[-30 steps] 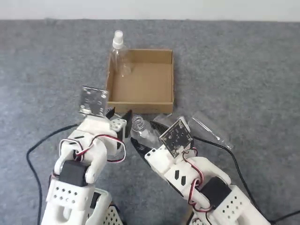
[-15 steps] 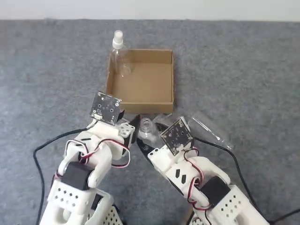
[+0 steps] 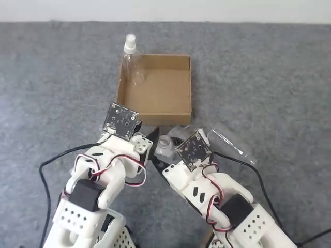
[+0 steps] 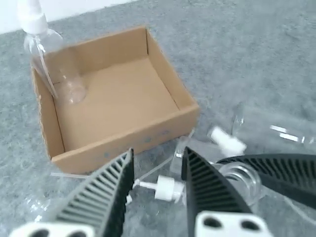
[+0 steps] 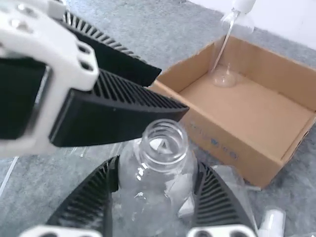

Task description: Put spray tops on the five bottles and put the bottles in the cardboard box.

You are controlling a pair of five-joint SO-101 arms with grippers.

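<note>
Desk (image 3: 269, 77): grey and fuzzy, under everything.
Right hand (image 5: 155, 173): closest, clamped tight on a clear bottle (image 5: 160, 143), standing up, neck open, no top on.
Left hand (image 4: 158, 155): fingers apart, holding nothing, just beside that bottle.
Loose spray top (image 4: 165, 188): white, lying flat on the desk, just past the left hand's fingers.
Other bottle (image 3: 232, 142): clear, on its side near the box's front corner.
Cardboard box (image 3: 155, 120): farther back, open on top.
Bottle with spray top (image 3: 132, 64): leaning in the box's far corner.
</note>
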